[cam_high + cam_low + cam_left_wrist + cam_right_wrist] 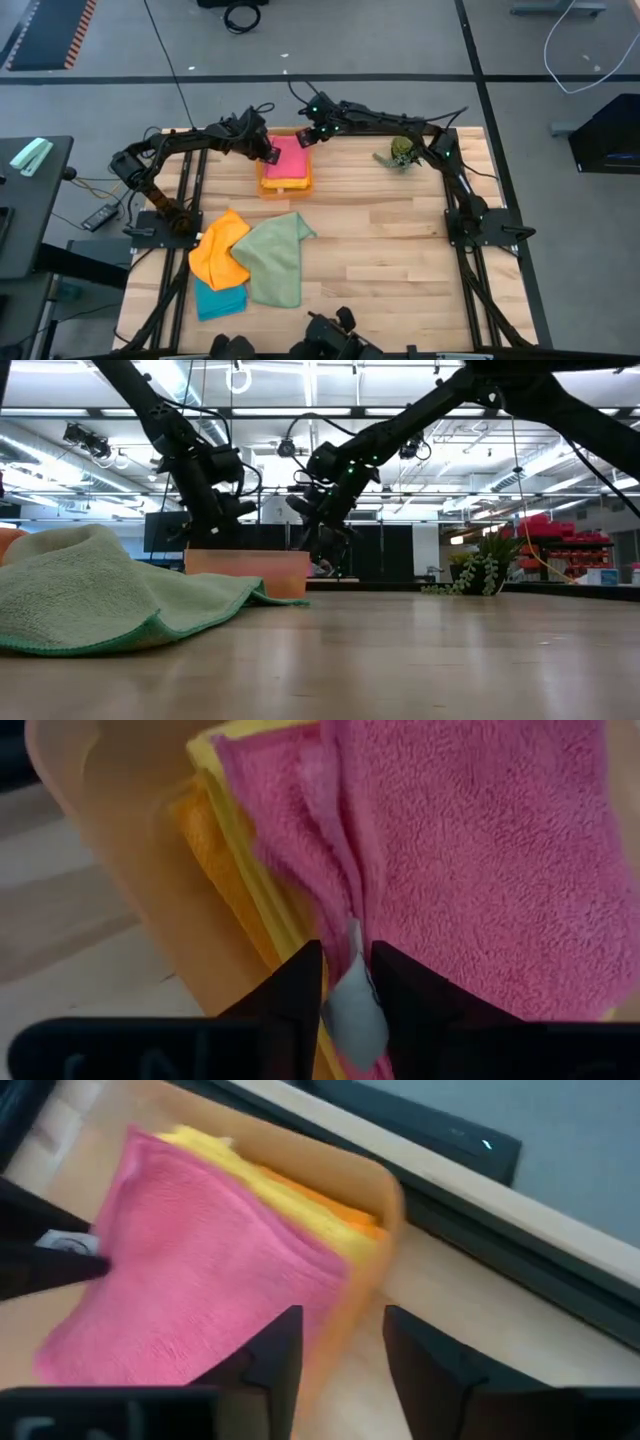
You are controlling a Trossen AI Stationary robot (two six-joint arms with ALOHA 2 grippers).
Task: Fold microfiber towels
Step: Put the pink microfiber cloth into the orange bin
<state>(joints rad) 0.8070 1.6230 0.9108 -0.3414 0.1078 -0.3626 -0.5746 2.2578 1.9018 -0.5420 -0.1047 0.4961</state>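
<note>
Folded pink towel [287, 157] atop yellow towel [290, 1200] and orange towel [362, 1223] in orange tray [266, 186] on the counter [380, 230], lower layers mostly hidden. Left gripper [342, 982] fingers closing on pink edge and its white tag [352, 1010]. Right gripper [342, 1342] fingers apart above tray rim.

Bright overhead strip lighting (wrist views blurred), soft shadows

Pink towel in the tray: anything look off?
Yes. The pink towel lies skewed on the yellow and orange towels in the tray, its folded layers uneven. The left tool is closing on its tagged edge; the right tool hovers open at the tray's rim.
</note>
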